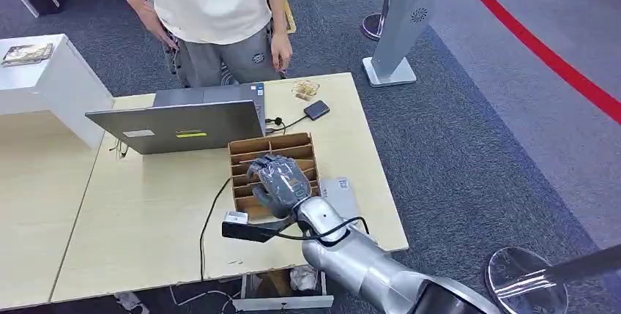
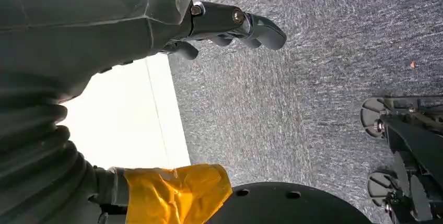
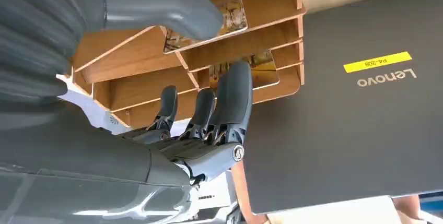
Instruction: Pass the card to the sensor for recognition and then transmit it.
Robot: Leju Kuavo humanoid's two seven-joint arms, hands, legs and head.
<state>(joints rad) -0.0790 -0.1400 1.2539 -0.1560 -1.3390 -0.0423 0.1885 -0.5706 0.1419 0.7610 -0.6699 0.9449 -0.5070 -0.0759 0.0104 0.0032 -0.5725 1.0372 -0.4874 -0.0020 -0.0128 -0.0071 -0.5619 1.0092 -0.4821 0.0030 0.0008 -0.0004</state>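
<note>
From the head view, we see the right hand (image 1: 279,182) reaching over a slotted wooden rack (image 1: 242,148) that stands on the pale table (image 1: 139,219), its back covering most of the rack's near slots. In the right wrist view its fingers (image 3: 231,98) are half-curled over the compartments, the thumb (image 3: 162,4) well apart from them, and we see nothing gripped between them. A card (image 3: 264,70) stands in the slot just beyond the fingertips, and a second card (image 3: 230,20) sits in the neighbouring slot beside the thumb; we cannot tell whether a fingertip touches either. At 11 o'clock from the rack a grey laptop (image 1: 179,125) stands open with its lid toward us, and at 1 o'clock a small dark device (image 1: 316,110) lies at the end of a cable. Just at 7 o'clock from the rack, a black sensor bar (image 1: 245,230) rests by the wrist. A person (image 1: 212,14) stands at the table's far edge. The left hand (image 2: 230,25) hangs above grey carpet, fingers nearly straight, holding nothing.
</note>
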